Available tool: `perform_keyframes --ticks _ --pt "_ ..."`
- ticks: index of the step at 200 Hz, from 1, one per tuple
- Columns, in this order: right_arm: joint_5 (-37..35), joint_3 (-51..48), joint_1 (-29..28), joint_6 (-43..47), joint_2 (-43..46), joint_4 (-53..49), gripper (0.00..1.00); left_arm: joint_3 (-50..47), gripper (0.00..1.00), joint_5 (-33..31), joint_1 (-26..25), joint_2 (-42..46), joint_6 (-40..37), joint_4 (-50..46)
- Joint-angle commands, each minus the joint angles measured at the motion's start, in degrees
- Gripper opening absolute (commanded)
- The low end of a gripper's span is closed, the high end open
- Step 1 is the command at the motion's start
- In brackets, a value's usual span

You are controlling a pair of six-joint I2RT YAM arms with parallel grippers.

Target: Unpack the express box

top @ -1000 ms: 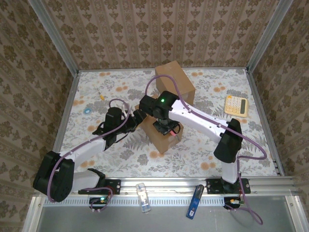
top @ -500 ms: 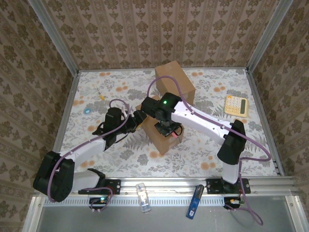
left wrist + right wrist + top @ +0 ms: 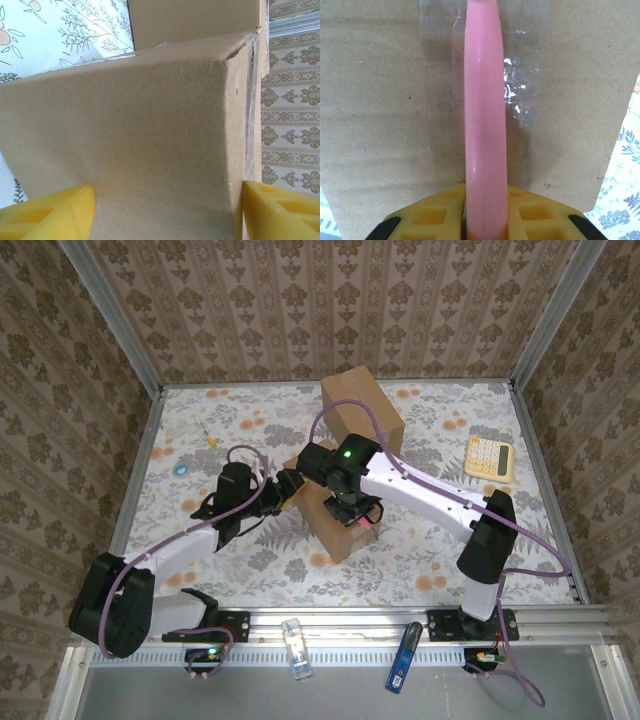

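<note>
While the left gripper (image 3: 167,205) clamps wide across the box (image 3: 150,130), the right gripper (image 3: 485,207) pinches a pink tool (image 3: 484,125) on the upper-centre tape (image 3: 522,75), apparently mid-slit; next needs a steady drag.

The right hand (image 3: 354,510) hides part of the small brown cardboard box (image 3: 335,536). The glossy pink rod (image 3: 485,125) runs off the frame's upper edge. A small blue object (image 3: 181,469) near the left edge of the surface (image 3: 430,565) is too tiny to identify.
</note>
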State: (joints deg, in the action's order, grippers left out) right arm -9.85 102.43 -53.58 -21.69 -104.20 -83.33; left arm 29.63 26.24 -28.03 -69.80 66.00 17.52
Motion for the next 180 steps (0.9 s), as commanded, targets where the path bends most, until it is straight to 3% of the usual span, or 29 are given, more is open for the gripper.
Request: perform_keyframes --ticks 1,59,180 --pt "5.7 -0.4 -0.6 -0.2 -1.8 -14.4 0.00 -1.7 0.75 -4.5 1.5 -2.1 -0.7 -6.3" --pt "5.7 4.8 -0.1 0.5 -4.3 -19.6 0.00 -0.2 0.74 -5.9 1.5 -2.6 -3.0 -11.3" --pt "13.1 2.1 0.9 -0.9 -2.6 -19.8 0.00 2.6 0.74 -9.1 3.2 -1.2 -7.4 -18.3"
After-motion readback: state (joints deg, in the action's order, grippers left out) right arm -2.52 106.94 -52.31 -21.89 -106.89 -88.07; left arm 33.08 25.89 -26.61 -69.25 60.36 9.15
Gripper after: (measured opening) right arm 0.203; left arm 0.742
